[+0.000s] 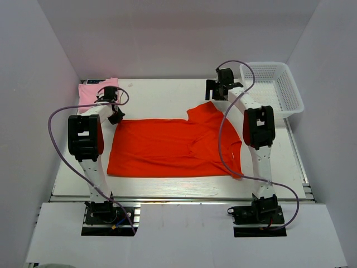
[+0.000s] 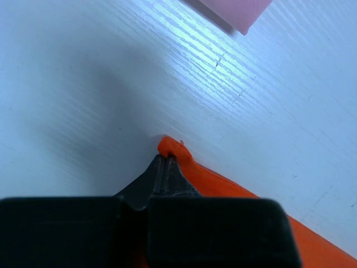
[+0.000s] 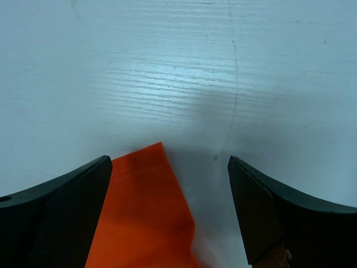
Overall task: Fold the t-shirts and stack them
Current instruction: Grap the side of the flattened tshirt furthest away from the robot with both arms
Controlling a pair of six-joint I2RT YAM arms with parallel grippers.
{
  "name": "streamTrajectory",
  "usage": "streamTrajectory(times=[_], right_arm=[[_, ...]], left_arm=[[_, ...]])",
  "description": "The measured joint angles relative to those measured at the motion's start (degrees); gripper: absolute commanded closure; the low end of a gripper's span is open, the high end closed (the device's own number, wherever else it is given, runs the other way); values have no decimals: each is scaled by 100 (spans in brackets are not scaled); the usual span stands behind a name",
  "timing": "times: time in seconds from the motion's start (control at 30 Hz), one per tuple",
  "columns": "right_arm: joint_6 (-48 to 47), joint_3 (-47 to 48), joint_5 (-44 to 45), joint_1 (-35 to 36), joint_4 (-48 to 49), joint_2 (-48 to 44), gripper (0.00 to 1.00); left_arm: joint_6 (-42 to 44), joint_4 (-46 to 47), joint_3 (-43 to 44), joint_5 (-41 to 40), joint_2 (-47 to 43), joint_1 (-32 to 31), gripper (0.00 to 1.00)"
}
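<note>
The orange-red t-shirt (image 1: 173, 148) lies spread flat across the middle of the table, one sleeve pointing to the back right. My left gripper (image 1: 116, 117) is at the shirt's back left corner. In the left wrist view that gripper (image 2: 165, 159) is shut on the bunched corner of the orange cloth (image 2: 223, 181). My right gripper (image 1: 215, 92) hangs over the sleeve tip at the back. In the right wrist view it (image 3: 168, 160) stands open, with the sleeve's corner (image 3: 139, 212) between its fingers and untouched. The pale pink t-shirt (image 1: 95, 92) lies folded at the back left; its edge (image 2: 240, 11) shows in the left wrist view.
A white mesh basket (image 1: 294, 89) stands at the back right corner, just right of my right gripper. White walls close in the table (image 1: 167, 95) on three sides. Purple cables loop off both arms.
</note>
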Motion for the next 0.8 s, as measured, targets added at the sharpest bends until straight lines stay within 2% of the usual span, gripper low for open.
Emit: streamTrajectory(times=[0.13, 0.3, 0.47, 0.6, 0.63, 0.7, 0.77, 0.8], right_arm=[[7, 387, 72, 9, -52, 433, 10], [-13, 501, 168, 105, -61, 601, 17], [-177, 402, 531, 304, -57, 588, 31], [-101, 105, 940, 527, -33, 409, 54], [-59, 52, 1047, 577, -55, 372, 67], [50, 11, 1185, 678, -72, 350, 80], [122, 11, 1235, 743, -74, 350, 99], [153, 11, 1259, 756, -76, 350, 100]], left_arm=[[0, 7, -2, 15, 0, 0, 100], [4, 111, -55, 22, -7, 0, 100], [2, 149, -87, 7, -26, 0, 100], [2, 177, -118, 0, -44, 0, 100], [0, 179, -120, 0, -44, 0, 100], [2, 181, -122, 4, -48, 0, 100], [4, 188, -127, 9, -48, 0, 100], [9, 190, -127, 13, -50, 0, 100]])
